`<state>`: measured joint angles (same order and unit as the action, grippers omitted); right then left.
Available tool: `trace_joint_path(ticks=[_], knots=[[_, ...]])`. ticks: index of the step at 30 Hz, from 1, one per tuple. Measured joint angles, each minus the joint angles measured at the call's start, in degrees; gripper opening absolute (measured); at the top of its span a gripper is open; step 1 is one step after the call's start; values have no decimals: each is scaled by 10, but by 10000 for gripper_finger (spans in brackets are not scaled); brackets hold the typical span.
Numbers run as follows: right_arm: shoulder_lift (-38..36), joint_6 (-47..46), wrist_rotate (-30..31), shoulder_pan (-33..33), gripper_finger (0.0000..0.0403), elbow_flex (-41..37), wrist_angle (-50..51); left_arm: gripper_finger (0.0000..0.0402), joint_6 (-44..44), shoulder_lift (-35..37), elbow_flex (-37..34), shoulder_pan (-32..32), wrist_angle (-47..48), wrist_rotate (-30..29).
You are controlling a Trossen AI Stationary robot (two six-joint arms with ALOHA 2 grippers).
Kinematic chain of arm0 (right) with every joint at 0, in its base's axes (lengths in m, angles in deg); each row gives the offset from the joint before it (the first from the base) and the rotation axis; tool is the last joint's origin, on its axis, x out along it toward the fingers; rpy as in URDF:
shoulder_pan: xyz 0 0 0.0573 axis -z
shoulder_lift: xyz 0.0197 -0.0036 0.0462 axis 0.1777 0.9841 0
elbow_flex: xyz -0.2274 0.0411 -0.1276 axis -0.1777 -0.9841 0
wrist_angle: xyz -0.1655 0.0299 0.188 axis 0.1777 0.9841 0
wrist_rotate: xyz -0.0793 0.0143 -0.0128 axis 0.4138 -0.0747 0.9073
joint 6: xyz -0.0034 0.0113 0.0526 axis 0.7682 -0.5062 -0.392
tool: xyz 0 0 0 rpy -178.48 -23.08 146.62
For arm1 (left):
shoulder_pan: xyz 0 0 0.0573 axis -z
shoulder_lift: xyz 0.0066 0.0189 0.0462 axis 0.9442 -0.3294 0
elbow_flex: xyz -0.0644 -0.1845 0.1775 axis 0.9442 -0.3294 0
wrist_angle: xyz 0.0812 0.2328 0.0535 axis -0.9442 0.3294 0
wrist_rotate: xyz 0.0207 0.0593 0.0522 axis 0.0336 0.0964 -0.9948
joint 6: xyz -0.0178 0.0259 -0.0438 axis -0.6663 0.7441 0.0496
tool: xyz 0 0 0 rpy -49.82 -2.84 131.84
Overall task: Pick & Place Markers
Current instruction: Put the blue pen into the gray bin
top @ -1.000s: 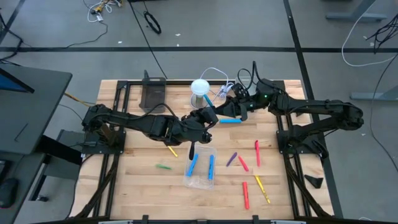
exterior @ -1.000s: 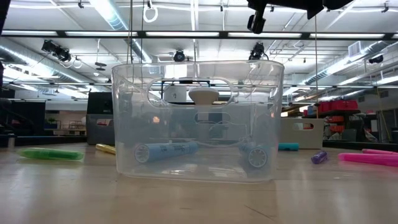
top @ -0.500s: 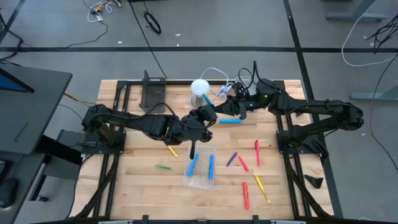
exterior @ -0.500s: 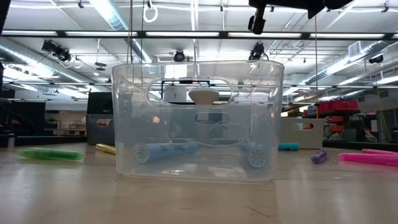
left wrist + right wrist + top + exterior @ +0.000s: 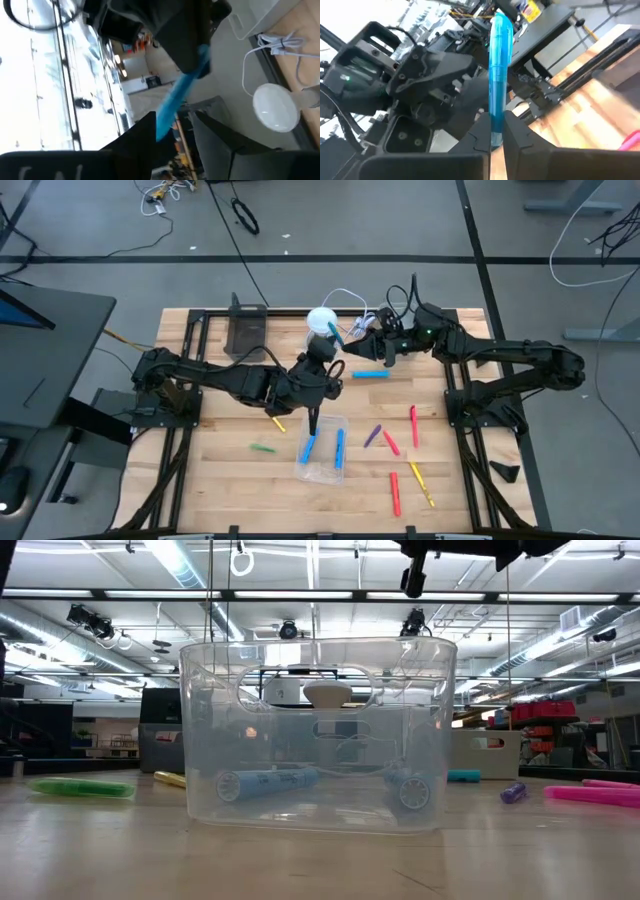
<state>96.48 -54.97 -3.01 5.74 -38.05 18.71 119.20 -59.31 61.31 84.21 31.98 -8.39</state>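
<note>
two blue markers lie inside the clear plastic tray; eight more slim sticks lie scattered over the wooden table. the right gripper pinches another blue marker facing the left gripper, fingers apart.

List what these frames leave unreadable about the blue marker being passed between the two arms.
- High view: the blue marker is a tiny sliver between the left gripper and the right gripper; which one bears it cannot be told.
- Left wrist view: its far end is hidden behind the other arm's dark body.
- Low view: the handover is above the frame; only the clear bin shows.
</note>
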Motion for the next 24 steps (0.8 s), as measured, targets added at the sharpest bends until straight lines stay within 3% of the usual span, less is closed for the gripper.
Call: trace_joint_path(ticks=[4, 8, 13, 18, 24], knots=[[-13, 28, 14, 16, 15, 0, 25, 141, -78, 3, 0, 8, 46, 2], [-33, 69, 42, 33, 15, 0, 73, 142, -211, 11, 0, 15, 111, 14], [-60, 141, 103, 42, 15, 0, 146, 142, -432, 39, 0, 19, 233, 137], [-75, 199, 208, 40, 15, 0, 219, 142, -604, 60, 0, 12, 306, 260], [-80, 234, 404, 33, 15, 0, 319, 142, -690, 66, 1, 12, 350, 308]])
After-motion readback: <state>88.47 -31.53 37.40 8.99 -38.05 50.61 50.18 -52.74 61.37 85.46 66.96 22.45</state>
